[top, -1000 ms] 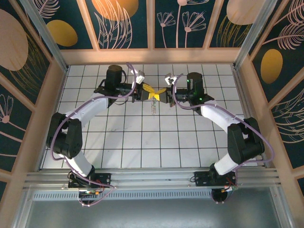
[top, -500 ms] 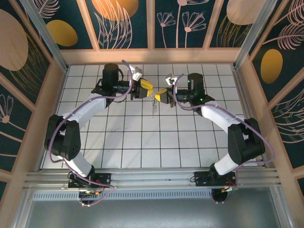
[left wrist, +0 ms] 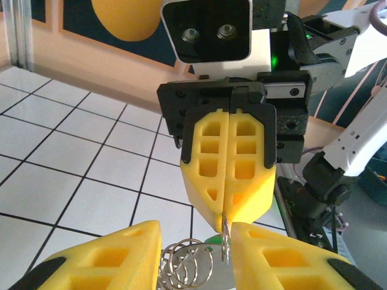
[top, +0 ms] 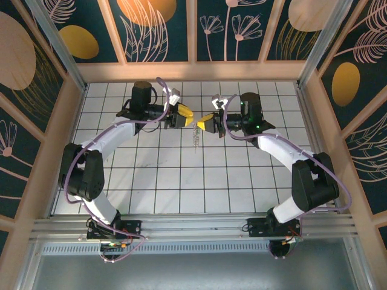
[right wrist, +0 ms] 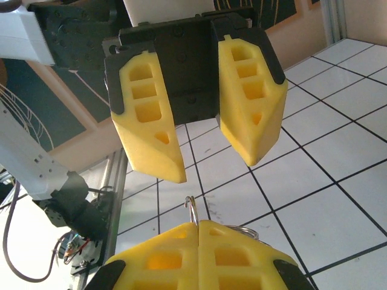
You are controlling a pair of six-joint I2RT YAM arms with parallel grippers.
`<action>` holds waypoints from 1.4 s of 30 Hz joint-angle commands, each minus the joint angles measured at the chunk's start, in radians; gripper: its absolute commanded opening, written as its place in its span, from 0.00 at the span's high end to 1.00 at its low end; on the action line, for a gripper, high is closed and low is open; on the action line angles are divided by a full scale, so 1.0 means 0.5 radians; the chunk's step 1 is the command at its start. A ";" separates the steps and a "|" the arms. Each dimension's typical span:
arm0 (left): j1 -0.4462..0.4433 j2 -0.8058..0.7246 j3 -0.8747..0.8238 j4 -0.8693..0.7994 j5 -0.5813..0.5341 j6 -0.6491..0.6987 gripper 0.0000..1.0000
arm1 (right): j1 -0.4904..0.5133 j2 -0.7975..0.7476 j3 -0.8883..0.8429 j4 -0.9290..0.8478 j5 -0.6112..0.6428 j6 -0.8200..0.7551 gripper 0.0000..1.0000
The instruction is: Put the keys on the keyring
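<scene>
My right gripper (top: 204,122) is shut on the thin silvery keyring (right wrist: 192,208), which sticks up edge-on from between its yellow fingers (right wrist: 242,254). In the left wrist view that ring (left wrist: 225,240) hangs from the right gripper's shut tips. Below it dangle coiled wire loops and a flat silvery key piece (left wrist: 202,272) with a green head (left wrist: 213,239). From above, the keys (top: 195,139) hang under the two grippers. My left gripper (top: 185,115) faces the right one, open, a short gap away. Its right finger (left wrist: 284,260) is close beside the ring, with nothing gripped.
Both arms meet above the far middle of the white tiled floor (top: 181,175). Wooden walls (top: 193,71) and aluminium posts fence the floor on three sides. A metal rail (top: 193,228) runs along the near edge by the arm bases.
The left gripper has opened and drawn back to the left, off the right gripper's tips. The right gripper stays shut on the ring and has barely moved.
</scene>
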 commanded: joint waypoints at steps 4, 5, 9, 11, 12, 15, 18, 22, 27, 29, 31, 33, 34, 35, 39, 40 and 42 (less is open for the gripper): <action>0.001 0.077 0.070 -0.096 0.127 0.101 0.64 | -0.013 -0.028 0.077 0.097 -0.107 0.021 1.00; -0.002 0.077 0.072 -0.096 0.129 0.101 0.64 | -0.009 -0.025 0.076 0.105 -0.110 0.029 1.00; -0.011 0.093 0.084 -0.106 0.125 0.110 0.65 | -0.011 -0.020 0.076 0.140 -0.111 0.053 1.00; -0.017 0.097 0.089 -0.108 0.129 0.113 0.65 | -0.008 -0.015 0.076 0.146 -0.104 0.060 1.00; -0.022 0.100 0.093 -0.108 0.129 0.114 0.65 | -0.010 -0.009 0.079 0.149 -0.105 0.064 1.00; -0.035 0.102 0.105 -0.114 0.138 0.118 0.64 | -0.004 0.007 0.094 0.148 -0.096 0.064 1.00; -0.047 0.101 0.113 -0.138 0.148 0.139 0.64 | 0.000 0.024 0.100 0.143 -0.075 0.062 1.00; -0.058 0.087 0.112 -0.184 0.172 0.184 0.64 | -0.002 0.051 0.109 0.146 -0.058 0.064 1.00; -0.064 0.053 0.078 -0.183 0.181 0.204 0.64 | -0.004 0.068 0.111 0.158 -0.040 0.067 1.00; -0.063 0.046 0.072 -0.181 0.183 0.206 0.64 | -0.005 0.076 0.110 0.164 -0.037 0.072 1.00; -0.067 0.044 0.069 -0.182 0.167 0.205 0.64 | -0.008 0.074 0.108 0.179 -0.040 0.082 1.00; -0.072 0.044 0.066 -0.183 0.148 0.205 0.65 | -0.007 0.072 0.105 0.189 -0.040 0.091 1.00; -0.071 0.044 0.064 -0.182 0.139 0.206 0.66 | -0.008 0.068 0.104 0.189 -0.041 0.090 1.00; -0.072 0.047 0.063 -0.178 0.133 0.206 0.68 | -0.006 0.067 0.102 0.189 -0.040 0.092 1.00; -0.077 0.059 0.078 -0.176 0.135 0.203 0.80 | -0.007 0.061 0.098 0.183 -0.037 0.089 1.00; -0.077 0.061 0.078 -0.177 0.138 0.202 0.83 | -0.005 0.061 0.097 0.180 -0.034 0.086 1.00; -0.076 0.059 0.084 -0.173 0.139 0.201 0.88 | -0.008 0.058 0.095 0.177 -0.034 0.081 1.00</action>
